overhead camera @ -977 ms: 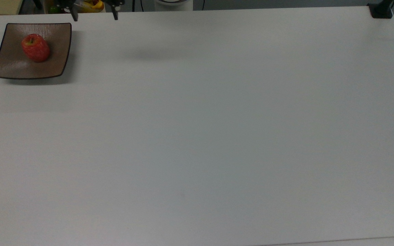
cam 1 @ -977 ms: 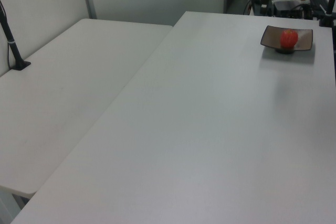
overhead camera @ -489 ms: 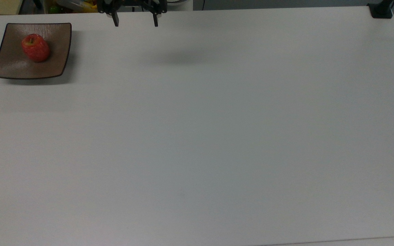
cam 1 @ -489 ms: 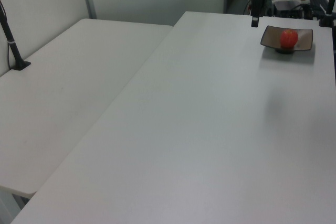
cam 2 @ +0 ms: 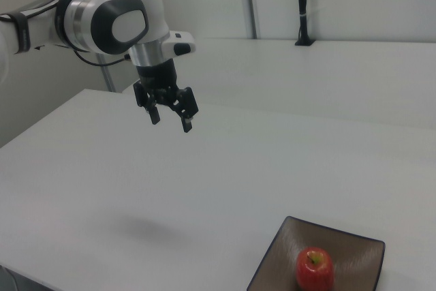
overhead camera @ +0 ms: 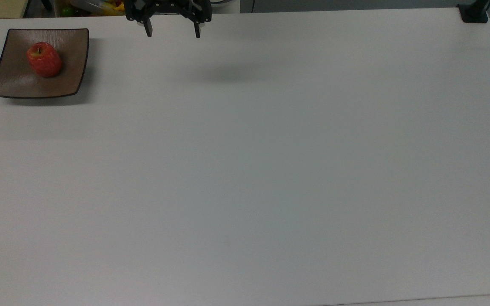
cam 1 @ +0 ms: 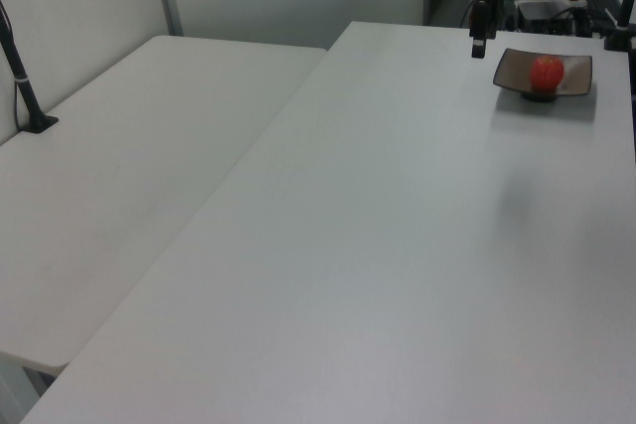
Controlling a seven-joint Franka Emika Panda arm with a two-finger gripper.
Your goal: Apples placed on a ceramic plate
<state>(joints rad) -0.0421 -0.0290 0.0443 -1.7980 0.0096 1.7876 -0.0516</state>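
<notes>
A red apple (overhead camera: 44,59) with a yellow-green patch at its stem rests on the square brown ceramic plate (overhead camera: 17,83) at the top view's far left. The left view has the apple (cam 1: 546,73) on the plate (cam 1: 578,75) at its upper right, and the right view has the apple (cam 2: 314,268) on the plate (cam 2: 286,253) at its bottom right. My gripper (overhead camera: 172,32) hangs open and empty above the table's far edge, well off to the plate's right in the top view. It also appears as the gripper (cam 2: 169,120) high over the table and the gripper (cam 1: 478,44) left of the plate.
The white table (overhead camera: 245,170) spreads wide and bare. A black clamp post (overhead camera: 474,12) stands at its top-right corner in the top view. A second white table (cam 1: 129,156) adjoins on the left view's left. Cluttered items (overhead camera: 96,5) lie beyond the far edge.
My gripper moved rightward in the top view, away from the plate, staying open, and has nearly stopped. The apple and plate have not moved.
</notes>
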